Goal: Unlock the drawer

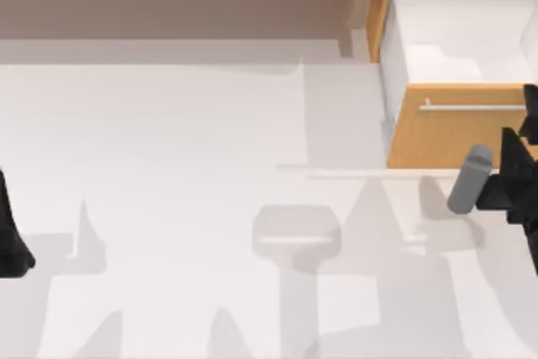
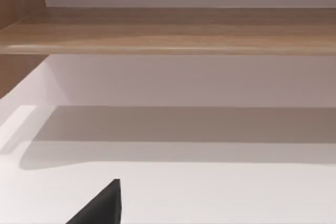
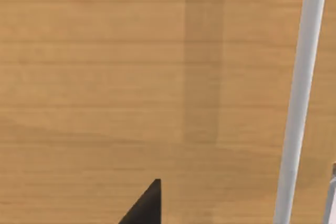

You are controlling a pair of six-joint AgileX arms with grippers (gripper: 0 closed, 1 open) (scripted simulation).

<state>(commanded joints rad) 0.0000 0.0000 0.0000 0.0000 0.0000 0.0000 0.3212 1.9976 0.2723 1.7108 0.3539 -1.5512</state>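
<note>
Drawer (image 1: 445, 136) sits far right on the desk (image 1: 210, 208), already partly out. Its handle (image 1: 471, 108) runs left-right, just beyond the right gripper (image 1: 525, 145); jaws probably near it, spread or pinching I can't tell. Left arm (image 1: 10, 237) parked far left.

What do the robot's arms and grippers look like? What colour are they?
Both are black and blocky, with angular edges. The right arm, at the table's right edge by the drawer, carries a rounded grey cylinder. The left arm is a dark, tapering shape at the left edge. Each wrist view catches a pointed black fingertip. No cables or markings show.
</note>
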